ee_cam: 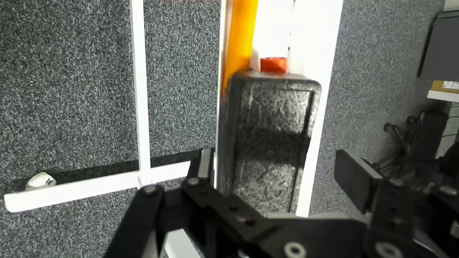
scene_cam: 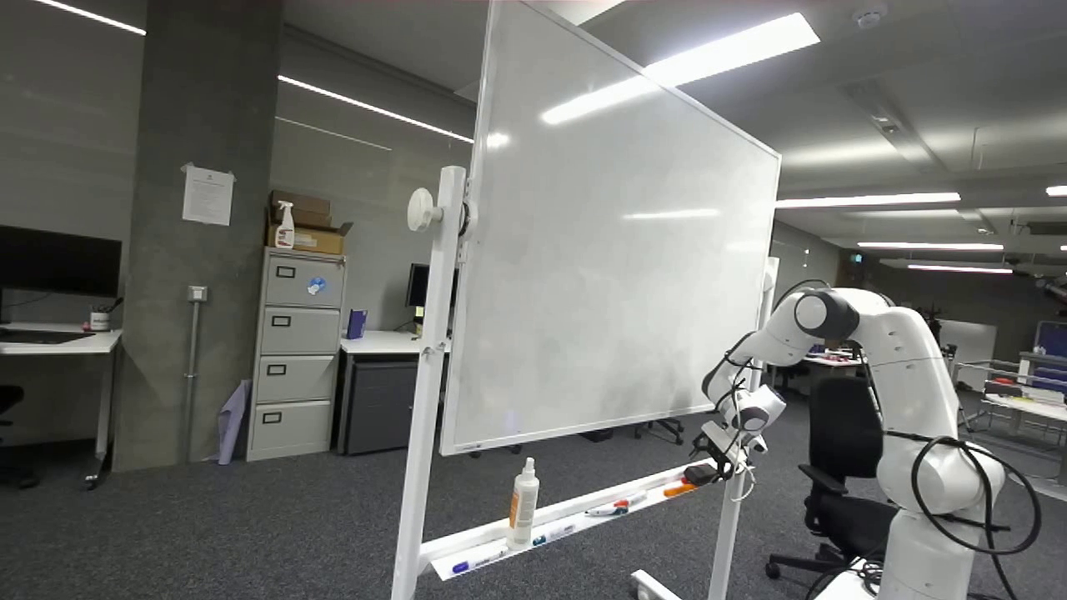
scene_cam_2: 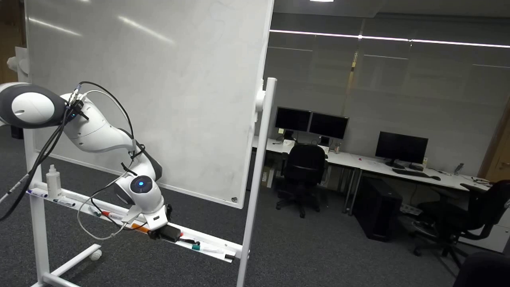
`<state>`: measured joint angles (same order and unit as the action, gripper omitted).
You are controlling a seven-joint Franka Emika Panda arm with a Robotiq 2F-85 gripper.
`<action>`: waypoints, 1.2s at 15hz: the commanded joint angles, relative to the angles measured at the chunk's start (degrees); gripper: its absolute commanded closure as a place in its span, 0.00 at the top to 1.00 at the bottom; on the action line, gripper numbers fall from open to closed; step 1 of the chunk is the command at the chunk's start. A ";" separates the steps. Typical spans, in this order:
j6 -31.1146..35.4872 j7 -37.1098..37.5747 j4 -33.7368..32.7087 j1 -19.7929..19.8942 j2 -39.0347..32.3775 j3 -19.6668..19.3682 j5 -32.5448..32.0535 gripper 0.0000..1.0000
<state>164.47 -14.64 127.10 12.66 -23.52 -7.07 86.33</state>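
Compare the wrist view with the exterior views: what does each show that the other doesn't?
Only the wrist view: faint marks atop the black rectangular block, and jaws plainly open to either side.
Only the exterior views: the white plastic nozzle bottle and the large glossy whiteboard.
Shared: that block, the long white tray beneath it and the narrow orange item next to it.
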 commanded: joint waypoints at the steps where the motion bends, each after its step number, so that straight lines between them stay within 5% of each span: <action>1: -0.34 0.81 -1.07 0.01 -0.32 -0.08 -0.65 1.00; 8: -0.06 -0.71 2.65 -1.14 5.10 -0.16 -4.04 1.00; 13: -3.20 3.78 12.97 -3.57 14.09 -2.97 -27.31 1.00; 18: -1.94 1.08 22.43 -4.66 25.77 -4.54 -43.74 1.00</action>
<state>163.24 -12.07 141.53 8.86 -8.14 -9.99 50.88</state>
